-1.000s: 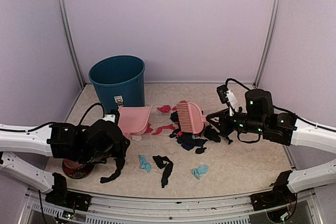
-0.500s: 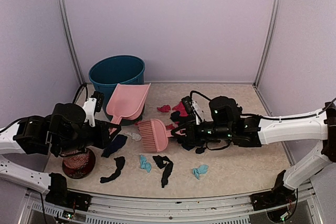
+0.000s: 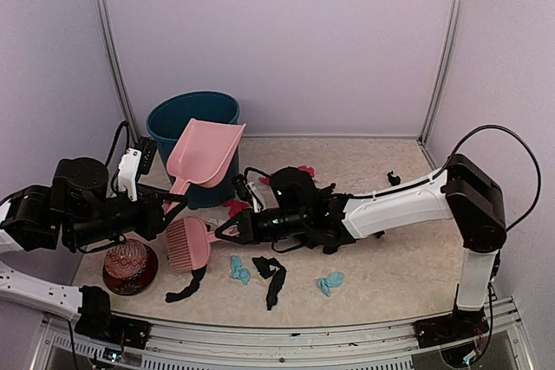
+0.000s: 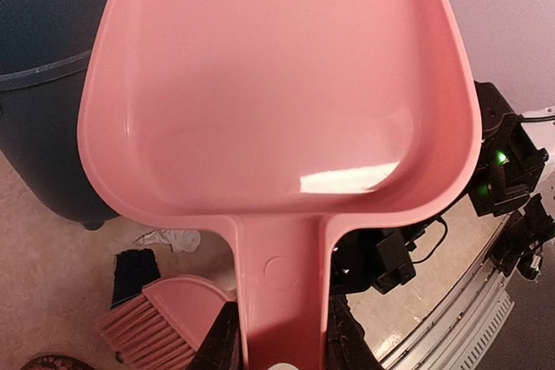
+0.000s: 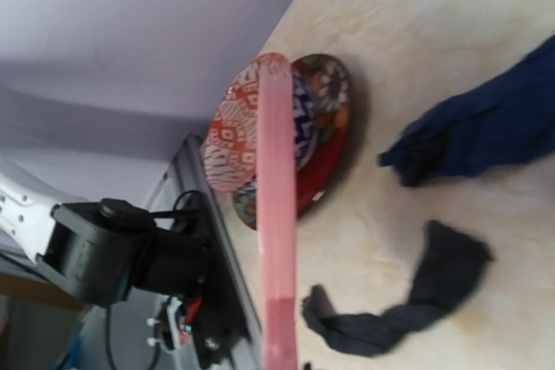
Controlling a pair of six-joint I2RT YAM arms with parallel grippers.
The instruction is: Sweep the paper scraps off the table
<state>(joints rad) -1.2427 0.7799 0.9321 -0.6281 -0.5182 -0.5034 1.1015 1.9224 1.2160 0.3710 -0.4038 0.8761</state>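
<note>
My left gripper [image 3: 165,205] is shut on the handle of the pink dustpan [image 3: 205,152] and holds it raised and tilted in front of the bin; the pan [image 4: 277,93] looks bare inside. My right gripper [image 3: 227,230] is shut on the pink brush [image 3: 186,243], stretched far left, its head low beside the bowl. Paper scraps lie on the table [image 3: 390,257]: a black one [image 3: 186,285], a teal one [image 3: 238,269], a black one [image 3: 271,275], a teal one [image 3: 329,282], a magenta one [image 3: 234,207], and more under the right arm. A white scrap [image 4: 169,238] lies by the bin.
A blue bin [image 3: 178,123] stands at the back left behind the dustpan. A red bowl with a patterned ball [image 3: 130,264] sits at the front left, right beside the brush head. A small black piece [image 3: 393,178] lies at the back right. The metal frame edge [image 3: 286,335] runs along the front.
The left gripper lifted the dustpan off the table up in front of the bin. The right arm swept the brush from the middle far to the left, near the bowl.
</note>
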